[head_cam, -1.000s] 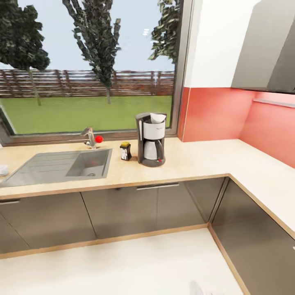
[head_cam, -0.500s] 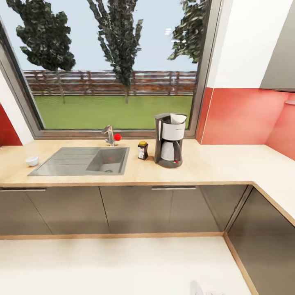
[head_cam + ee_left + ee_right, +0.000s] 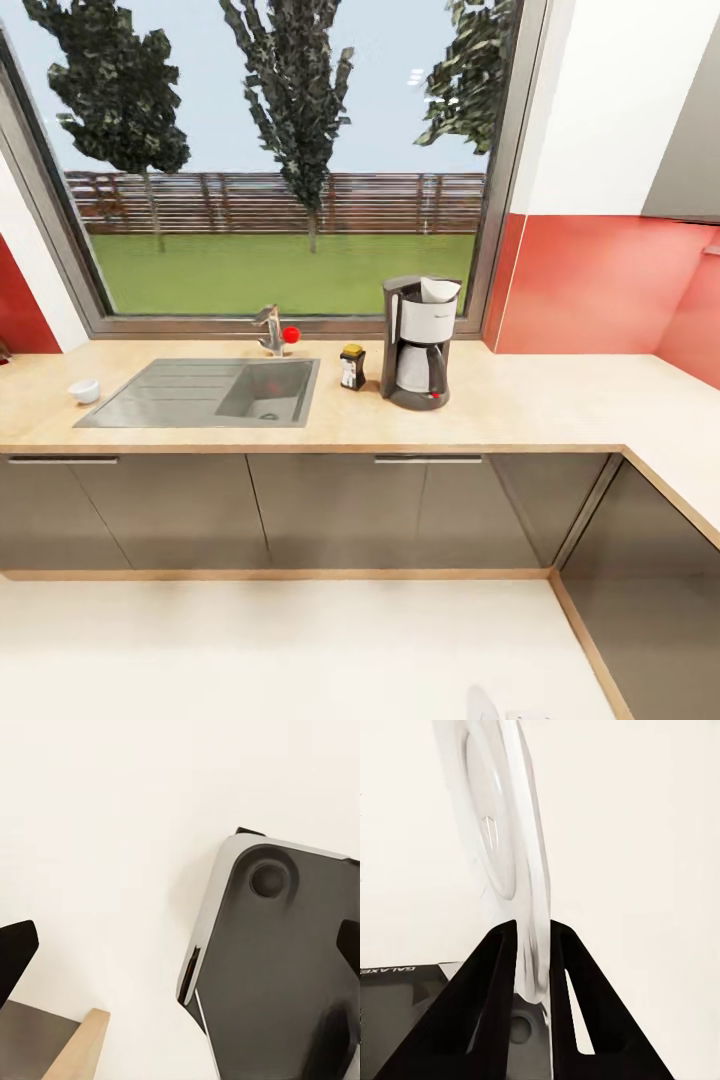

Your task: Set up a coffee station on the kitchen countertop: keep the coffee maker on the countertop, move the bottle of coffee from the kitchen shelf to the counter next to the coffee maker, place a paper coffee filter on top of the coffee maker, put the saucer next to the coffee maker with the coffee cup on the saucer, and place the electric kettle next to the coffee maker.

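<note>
Filter atop coffee maker, coffee bottle beside it, saucer pinched in right jaws, left jaws wide; cup, kettle outstanding.

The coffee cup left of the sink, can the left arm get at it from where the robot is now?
Probably not yet. The coffee cup sits far back on the countertop across open floor, and the left gripper, open and empty, points down at the floor.
</note>
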Robot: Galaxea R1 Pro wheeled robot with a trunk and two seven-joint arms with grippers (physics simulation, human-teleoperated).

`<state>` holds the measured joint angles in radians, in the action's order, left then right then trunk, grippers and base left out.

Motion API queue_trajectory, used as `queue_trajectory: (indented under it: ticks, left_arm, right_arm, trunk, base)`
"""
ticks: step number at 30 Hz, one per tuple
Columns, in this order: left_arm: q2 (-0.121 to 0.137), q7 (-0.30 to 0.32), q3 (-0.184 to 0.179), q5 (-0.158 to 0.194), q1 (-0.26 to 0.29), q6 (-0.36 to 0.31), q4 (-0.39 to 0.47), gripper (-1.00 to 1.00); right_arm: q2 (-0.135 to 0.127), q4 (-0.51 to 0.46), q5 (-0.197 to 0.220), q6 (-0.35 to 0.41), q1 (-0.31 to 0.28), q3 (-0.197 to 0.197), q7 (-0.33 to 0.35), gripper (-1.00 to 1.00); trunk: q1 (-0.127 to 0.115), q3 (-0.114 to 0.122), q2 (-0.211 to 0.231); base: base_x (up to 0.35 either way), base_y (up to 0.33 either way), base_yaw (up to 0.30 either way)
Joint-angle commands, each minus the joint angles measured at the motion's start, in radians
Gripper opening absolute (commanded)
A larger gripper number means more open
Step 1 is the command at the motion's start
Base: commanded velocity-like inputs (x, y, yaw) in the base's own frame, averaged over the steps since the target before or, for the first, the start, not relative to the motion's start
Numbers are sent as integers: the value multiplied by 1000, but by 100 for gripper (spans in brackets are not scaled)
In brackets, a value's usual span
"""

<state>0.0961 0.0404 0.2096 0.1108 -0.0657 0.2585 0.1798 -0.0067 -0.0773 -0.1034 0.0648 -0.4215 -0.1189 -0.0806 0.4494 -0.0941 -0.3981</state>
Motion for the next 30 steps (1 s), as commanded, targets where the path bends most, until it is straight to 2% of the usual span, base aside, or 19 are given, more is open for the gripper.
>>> queue_trajectory:
  ticks: [1, 10, 14, 16, 18, 21, 26, 30]
  left_arm:
    - [0, 5, 0, 10, 0, 1, 1, 100]
    - [12, 6, -1, 7, 0, -4, 1, 100]
    - [32, 6, -1, 0, 0, -9, -2, 100]
    - [42, 6, -1, -1, 0, -10, -10, 100]
    - [49, 6, -1, -2, 0, -10, -17, 100]
    - [53, 6, -2, -3, 0, -11, -20, 100]
    - [79, 6, -1, -20, 0, -13, -22, 100]
    - [90, 5, 0, -27, 1, -14, -21, 100]
  right_arm:
    - [2, -2, -8, 6, 0, -8, 1, -100]
    - [8, -5, -4, 7, 0, -10, 1, -100]
    - [10, -9, -4, 6, 0, -11, 2, -100]
    - [11, -30, -3, 6, 0, -12, 3, -100]
    - [14, -91, -1, 6, 0, -13, 14, -100]
    - [40, -191, 0, 6, 0, -12, 81, -100]
    - [90, -345, 1, 10, 0, -12, 263, -100]
    - [138, -522, 3, 17, -1, -12, 319, -100]
  trunk:
    - [1, -2, -2]
    - [1, -2, -2]
    - [1, -2, -2]
    - [1, -2, -2]
    - [1, -2, -2]
    - [1, -2, -2]
    - [1, -2, -2]
    - [1, -2, -2]
  base:
    - [0, 0, 0]
    - [0, 0, 0]
    - [0, 0, 0]
    - [0, 0, 0]
    - [0, 0, 0]
    - [0, 0, 0]
    - [0, 0, 0]
    - [0, 0, 0]
